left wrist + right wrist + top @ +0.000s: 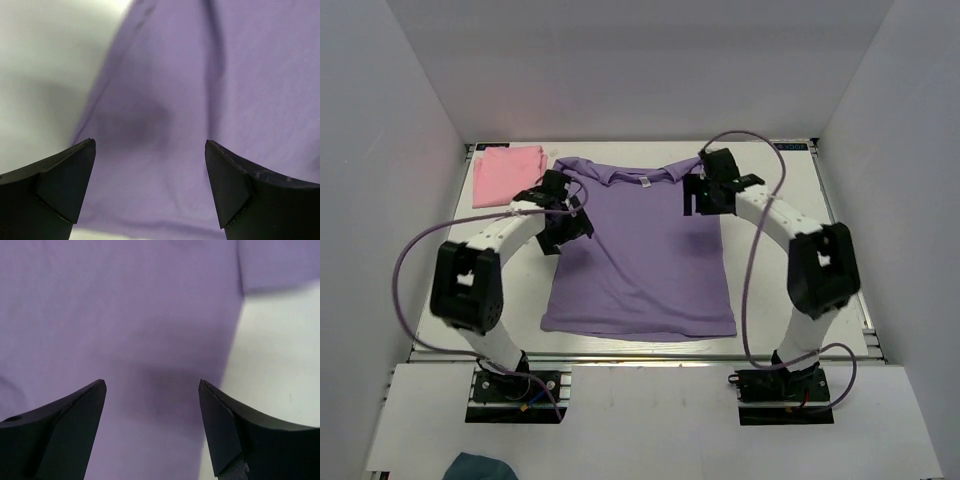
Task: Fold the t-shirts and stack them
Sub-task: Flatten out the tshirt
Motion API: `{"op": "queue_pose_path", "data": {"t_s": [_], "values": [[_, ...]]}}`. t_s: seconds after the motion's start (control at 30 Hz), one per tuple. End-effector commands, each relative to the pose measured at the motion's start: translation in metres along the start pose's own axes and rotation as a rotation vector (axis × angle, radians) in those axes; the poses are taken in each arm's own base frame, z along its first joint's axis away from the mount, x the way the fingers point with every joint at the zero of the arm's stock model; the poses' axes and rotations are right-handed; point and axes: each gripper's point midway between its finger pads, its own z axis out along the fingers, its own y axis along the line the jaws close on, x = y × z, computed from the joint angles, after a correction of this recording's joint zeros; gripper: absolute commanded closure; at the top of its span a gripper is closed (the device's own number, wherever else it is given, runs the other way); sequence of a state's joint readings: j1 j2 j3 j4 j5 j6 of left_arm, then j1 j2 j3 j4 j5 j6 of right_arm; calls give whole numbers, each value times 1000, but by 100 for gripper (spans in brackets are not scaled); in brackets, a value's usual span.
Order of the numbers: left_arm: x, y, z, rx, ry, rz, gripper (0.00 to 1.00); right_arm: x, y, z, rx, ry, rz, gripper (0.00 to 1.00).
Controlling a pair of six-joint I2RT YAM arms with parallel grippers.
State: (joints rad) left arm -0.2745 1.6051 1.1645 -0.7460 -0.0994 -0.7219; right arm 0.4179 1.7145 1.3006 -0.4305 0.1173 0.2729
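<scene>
The lavender-purple t-shirt [638, 255] lies flat in the middle of the table, neck and white label [644, 182] at the far side. The folded pink t-shirt [506, 174] sits at the far left corner. My left gripper [570, 225] hangs open over the purple shirt's left shoulder; its wrist view shows purple cloth [200, 90] between the spread fingers [70, 180]. My right gripper [705, 195] hangs open over the right shoulder; its wrist view shows the shirt [125, 315] and its side edge beside white table [280, 355]. Neither holds anything.
White walls close the table on the left, far and right sides. A metal rail [640, 345] runs along the near edge. Purple cables [410, 260] loop from both arms. A dark teal cloth [485, 467] lies below the table at the bottom left.
</scene>
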Motion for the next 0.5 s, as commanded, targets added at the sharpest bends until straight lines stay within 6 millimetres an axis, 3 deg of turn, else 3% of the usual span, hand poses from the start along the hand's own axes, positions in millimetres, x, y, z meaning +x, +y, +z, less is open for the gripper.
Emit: {"op": "queue_pose_path", "data": {"t_s": [0.0,0.03,0.1,0.13,0.3,0.37,0.47], "values": [[-7,-51,29,169,40,98,0,-51,20,38,-83,-76,-87,20],[-9,-62,33,184,49,108,0,-79,28,44,-105,-121,-84,21],[-6,-70,47,199,90,133,0,-76,39,69,-166,-83,-91,21],[2,-68,61,166,119,143,0,-98,41,75,-170,-116,-83,21],[1,-69,78,145,125,143,0,-108,31,119,-172,-99,-68,21],[2,-61,79,128,137,132,0,-106,30,131,-182,-89,-59,21],[20,-35,87,44,196,116,0,-93,14,155,-173,-40,20,21]]}}
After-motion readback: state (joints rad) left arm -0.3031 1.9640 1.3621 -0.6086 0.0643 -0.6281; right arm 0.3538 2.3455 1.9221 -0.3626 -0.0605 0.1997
